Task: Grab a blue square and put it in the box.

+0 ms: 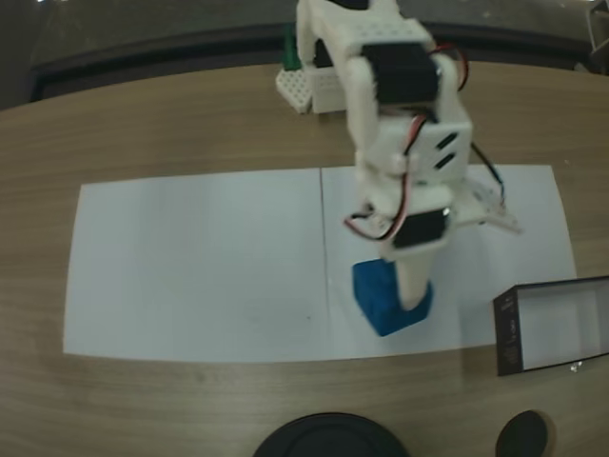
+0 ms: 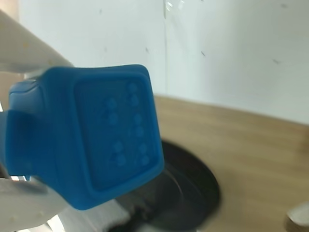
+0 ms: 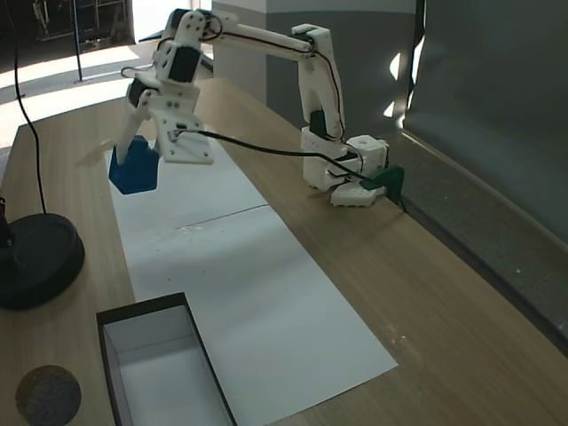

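The blue square (image 1: 388, 303) is a small bright blue cube, and my gripper (image 1: 402, 301) is shut on it. In a fixed view the cube (image 3: 135, 169) hangs at the gripper (image 3: 136, 160) over the far left end of the white paper, well above it. The wrist view shows the cube (image 2: 96, 135) close up between white fingers (image 2: 29, 48), its dotted face turned to the camera. The box (image 1: 507, 333), a shallow black-walled tray with a pale floor, lies at the right edge of one fixed view and at the near bottom left (image 3: 142, 308) of the other, well apart from the cube.
White paper (image 1: 200, 267) covers the middle of the wooden table. A large round black base (image 3: 35, 257) stands beside the paper near the cube, also at the bottom edge (image 1: 328, 438). A small dark disc (image 3: 49, 395) lies beside the box. The arm's base (image 3: 346, 169) is clamped at the table's far edge.
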Robot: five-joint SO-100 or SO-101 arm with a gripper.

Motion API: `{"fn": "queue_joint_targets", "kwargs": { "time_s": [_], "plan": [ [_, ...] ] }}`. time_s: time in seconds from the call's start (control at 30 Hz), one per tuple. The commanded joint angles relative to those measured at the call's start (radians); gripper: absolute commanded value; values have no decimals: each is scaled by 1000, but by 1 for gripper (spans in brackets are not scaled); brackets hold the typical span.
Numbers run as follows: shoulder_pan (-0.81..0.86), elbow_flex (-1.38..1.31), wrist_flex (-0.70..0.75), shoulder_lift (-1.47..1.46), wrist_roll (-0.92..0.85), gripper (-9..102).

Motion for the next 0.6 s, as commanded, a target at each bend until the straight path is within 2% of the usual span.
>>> {"fn": "queue_joint_targets", "kwargs": {
  "time_s": [0.0,0.1,0.2,0.37,0.57],
  "plan": [
    [-225,-121,25,195,-21,6],
    [-428,-124,18,202,-74,6],
    [-525,-126,-11,141,-98,6],
    [-526,-166,-124,2,-103,6],
    [-437,-169,-272,-155,-71,6]
  ]
}}
